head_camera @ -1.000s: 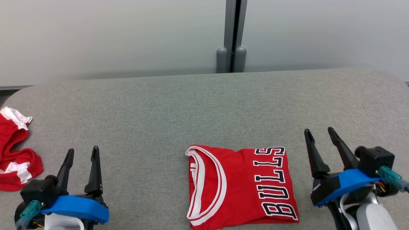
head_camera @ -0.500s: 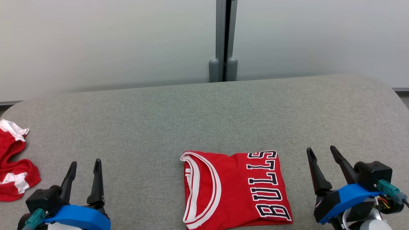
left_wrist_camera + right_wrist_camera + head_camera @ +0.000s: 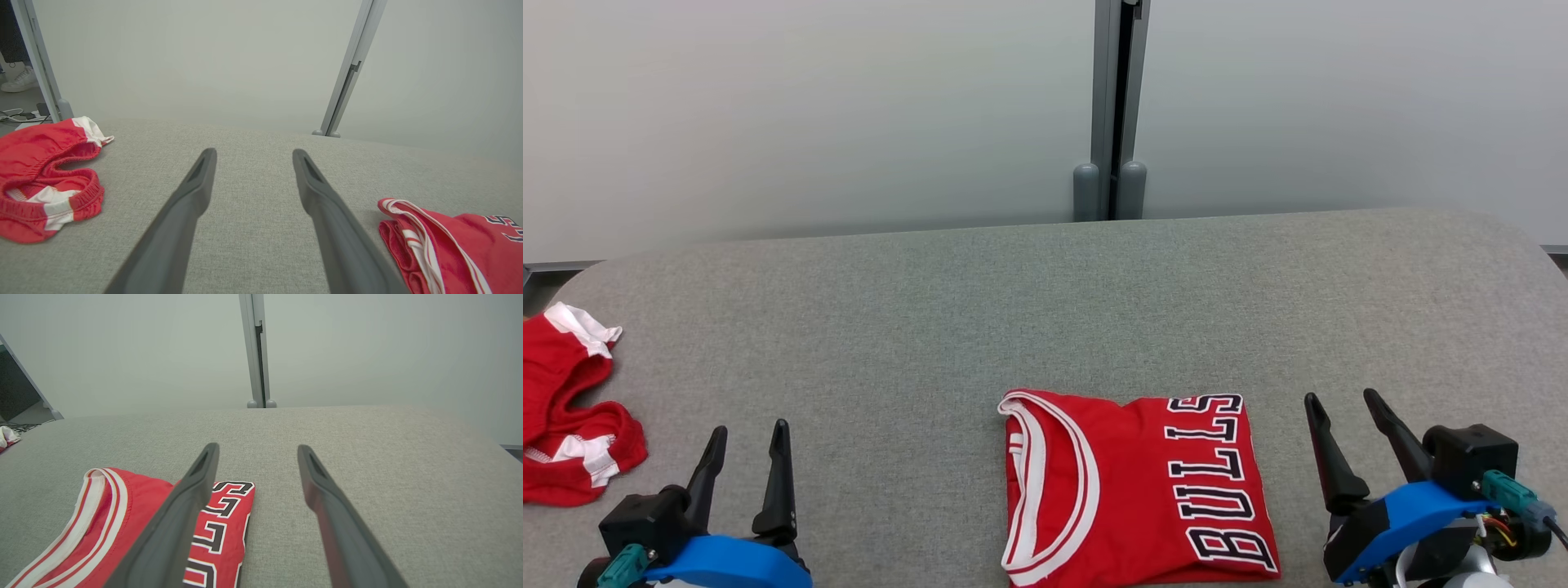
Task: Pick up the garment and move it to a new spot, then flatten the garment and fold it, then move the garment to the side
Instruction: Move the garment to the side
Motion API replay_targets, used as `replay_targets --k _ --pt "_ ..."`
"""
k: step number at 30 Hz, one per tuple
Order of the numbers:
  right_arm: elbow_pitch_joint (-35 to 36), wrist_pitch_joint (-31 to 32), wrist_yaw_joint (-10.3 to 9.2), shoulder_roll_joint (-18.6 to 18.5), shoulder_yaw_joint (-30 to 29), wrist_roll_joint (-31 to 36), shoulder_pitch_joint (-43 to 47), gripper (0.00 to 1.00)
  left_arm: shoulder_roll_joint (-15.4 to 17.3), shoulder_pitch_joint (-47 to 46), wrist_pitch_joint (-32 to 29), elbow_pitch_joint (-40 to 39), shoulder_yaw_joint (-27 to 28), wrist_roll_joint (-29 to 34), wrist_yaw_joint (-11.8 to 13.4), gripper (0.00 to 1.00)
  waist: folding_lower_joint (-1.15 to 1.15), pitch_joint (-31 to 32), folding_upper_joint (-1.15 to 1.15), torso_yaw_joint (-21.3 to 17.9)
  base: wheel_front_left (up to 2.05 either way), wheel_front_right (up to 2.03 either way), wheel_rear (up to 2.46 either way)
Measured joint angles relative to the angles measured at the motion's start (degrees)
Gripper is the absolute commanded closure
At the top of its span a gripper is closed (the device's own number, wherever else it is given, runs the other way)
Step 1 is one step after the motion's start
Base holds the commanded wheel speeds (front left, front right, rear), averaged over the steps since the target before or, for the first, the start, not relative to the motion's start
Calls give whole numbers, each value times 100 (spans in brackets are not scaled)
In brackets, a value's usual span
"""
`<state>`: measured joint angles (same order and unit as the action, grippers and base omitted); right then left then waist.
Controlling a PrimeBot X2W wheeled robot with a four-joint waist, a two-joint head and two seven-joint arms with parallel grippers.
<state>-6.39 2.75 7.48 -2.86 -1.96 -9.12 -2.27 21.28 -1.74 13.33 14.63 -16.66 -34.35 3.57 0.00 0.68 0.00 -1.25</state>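
**Fold done, side move still pending**

Head camera shifted over the last second. The whole frame slid, grey post and table edge included, so I didn't read that as anything moving on the table. The real change was small: against the jersey, both grippers sat lower and nearer the robot than a second earlier. I took that as both arms backing off.

Red Bulls jersey lay folded into a compact rectangle at the near centre of the table. Collar was toward the robot's left, lettering toward its right, edges fairly square. It was in the same pose on the cloth as before, as far as I could tell.

Left gripper was spread and empty, well apart from the jersey on its right. Right gripper was likewise spread and empty, just beside the lettered edge and not touching it. Both wrist views showed a clear gap between the fingers.

Crumpled red-and-white shorts sat at the far left edge of the table, well clear of the jersey.

My read: pickup, flatten and fold were finished, and only the move to the side was left. The next grasp would need to pinch all layers at once, or the fold could open while the jersey travelled.
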Motion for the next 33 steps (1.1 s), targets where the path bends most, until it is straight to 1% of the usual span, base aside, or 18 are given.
replay_targets --k 8,18,22,27,29,33 --pt "-31 -177 0 0 -137 -11 30 0 -2 19 45 1 0 3 2 0 0 -21 0 -12 0 0 0" --pt "-76 -120 0 0 -169 -65 55 0 -38 -5 90 -27 -8 7 -3 0 0 -83 0 65 0 0 0" --pt "-208 417 0 1 -87 -110 -98 0 -45 -91 97 -30 -7 15 -7 0 0 -150 0 111 0 0 0" --pt "-528 1428 0 5 -102 -146 -354 0 -62 -222 113 -57 -12 35 -14 0 0 -254 0 211 0 0 0" --pt "-719 1796 0 -5 -81 -185 -523 0 -69 -269 118 -76 -19 57 -40 0 0 -302 0 263 0 0 0" --pt "-1213 2327 0 0 1 -246 -771 0 -69 -312 130 -96 -19 67 -59 0 0 -387 0 381 0 0 0"
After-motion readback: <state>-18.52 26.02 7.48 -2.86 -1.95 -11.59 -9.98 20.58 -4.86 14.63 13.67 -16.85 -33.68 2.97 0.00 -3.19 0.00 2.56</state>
